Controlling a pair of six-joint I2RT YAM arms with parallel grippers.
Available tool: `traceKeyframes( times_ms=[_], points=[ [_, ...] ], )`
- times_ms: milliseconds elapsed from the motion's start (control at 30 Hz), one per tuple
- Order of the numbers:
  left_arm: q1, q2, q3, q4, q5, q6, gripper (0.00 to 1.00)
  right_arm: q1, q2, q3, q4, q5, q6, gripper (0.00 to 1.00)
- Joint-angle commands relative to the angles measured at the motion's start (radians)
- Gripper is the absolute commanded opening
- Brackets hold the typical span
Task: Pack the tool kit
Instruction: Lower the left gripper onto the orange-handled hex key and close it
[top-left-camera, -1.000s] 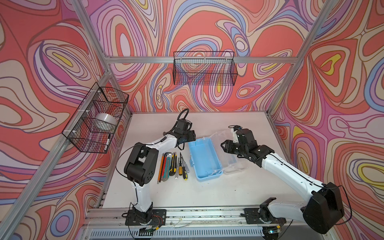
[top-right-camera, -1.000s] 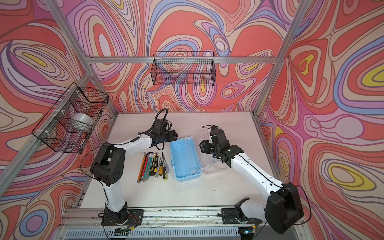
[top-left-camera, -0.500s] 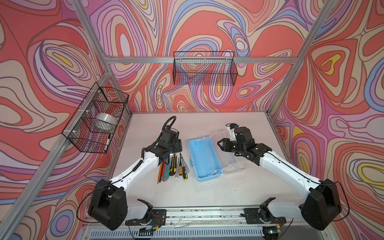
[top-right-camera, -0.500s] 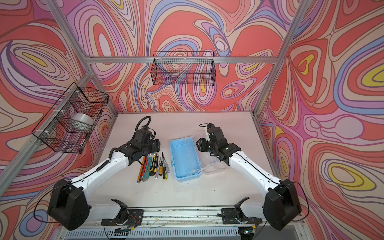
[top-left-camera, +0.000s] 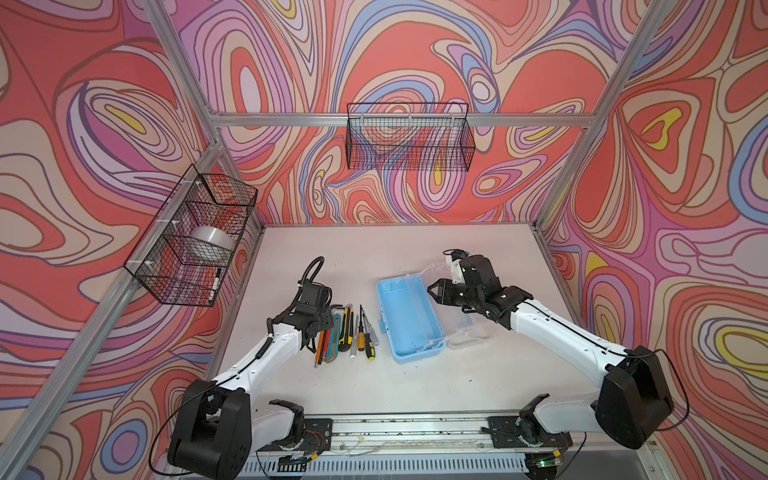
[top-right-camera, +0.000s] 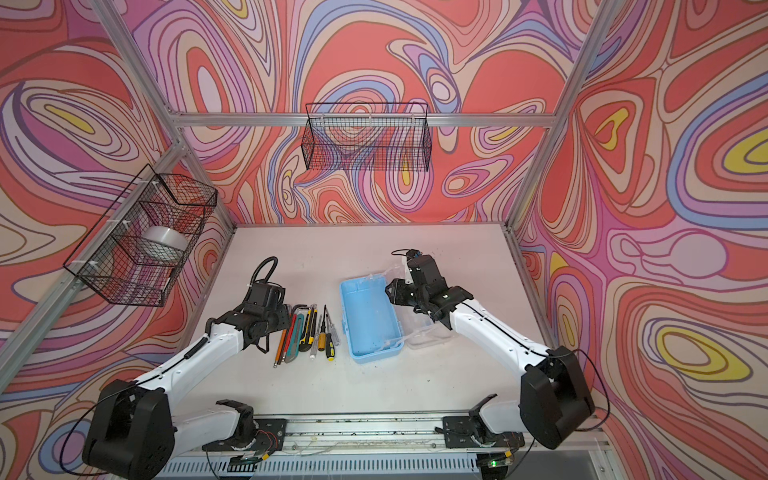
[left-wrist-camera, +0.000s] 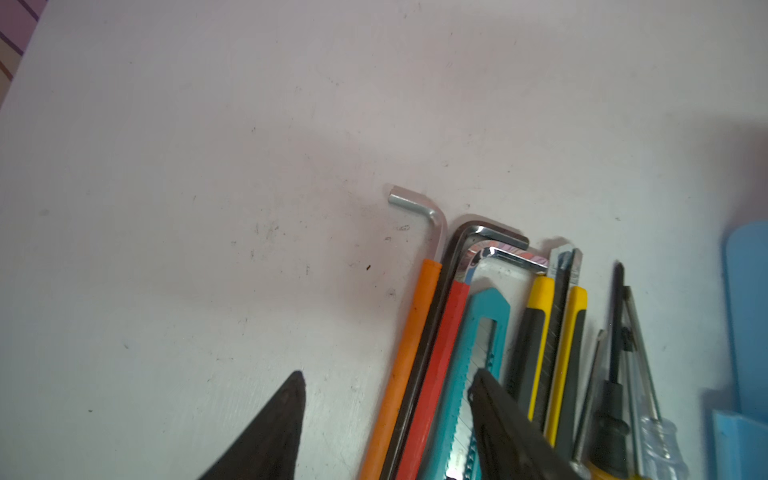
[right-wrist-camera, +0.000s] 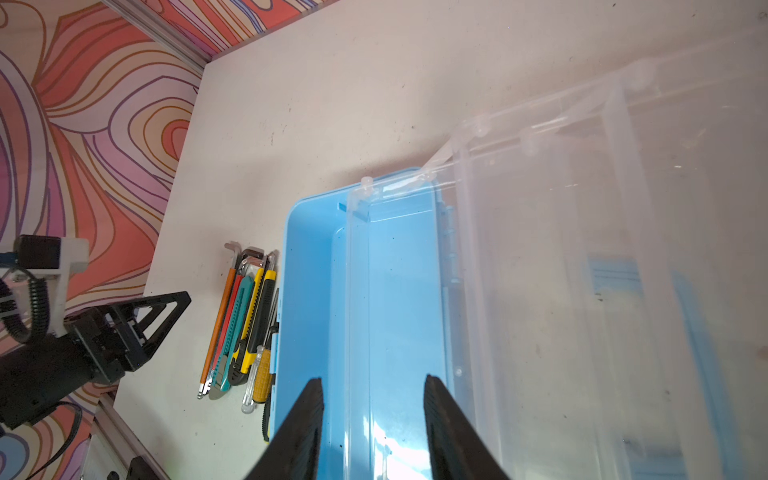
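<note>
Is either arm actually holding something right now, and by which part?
Nothing seems held. The left tool hangs open over the teal knife; the right tool straddles the clear tray at its rim, gaps on both sides.

bright, even light fr above in both top views, colours vivid, sharp all over. table (top-left-camera: 415, 386) pale, only faint soft shadows by the arms (top-left-camera: 266, 353). frame rails (top-left-camera: 291, 120) stay straight, little edge distortion. left wrist view: tools (left-wrist-camera: 478, 340) fairly sharp, black fingers (left-wrist-camera: 274, 432) up close go soft, far edge hazy w/ pinkish cast. right wrist view: clear lid (right-wrist-camera: 623, 249) milky w/ glare, white hot spot on blue case (right-wrist-camera: 316, 270) floor.
</note>
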Motion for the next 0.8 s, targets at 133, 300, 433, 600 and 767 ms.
traceKeyframes(
  times_ms=[133, 300, 433, 600, 767],
  points=[
    [0.035, 0.07, -0.025, 0.083, 0.081, -0.019, 0.53, 0.008, -0.011, -0.014, 0.017, 0.013, 0.017, 0.42],
    [0.036, 0.124, -0.019, 0.092, 0.099, -0.022, 0.51, 0.008, -0.014, -0.014, 0.014, 0.021, 0.018, 0.42],
    [0.041, 0.16, -0.01, 0.094, 0.106, -0.028, 0.48, 0.007, -0.017, -0.021, 0.016, 0.028, 0.019, 0.42],
    [0.048, 0.171, -0.003, 0.086, 0.106, -0.03, 0.46, 0.007, -0.017, -0.028, 0.021, 0.028, 0.019, 0.42],
    [0.054, 0.189, 0.006, 0.079, 0.113, -0.03, 0.45, 0.007, -0.009, -0.025, 0.018, 0.03, 0.015, 0.42]
  ],
)
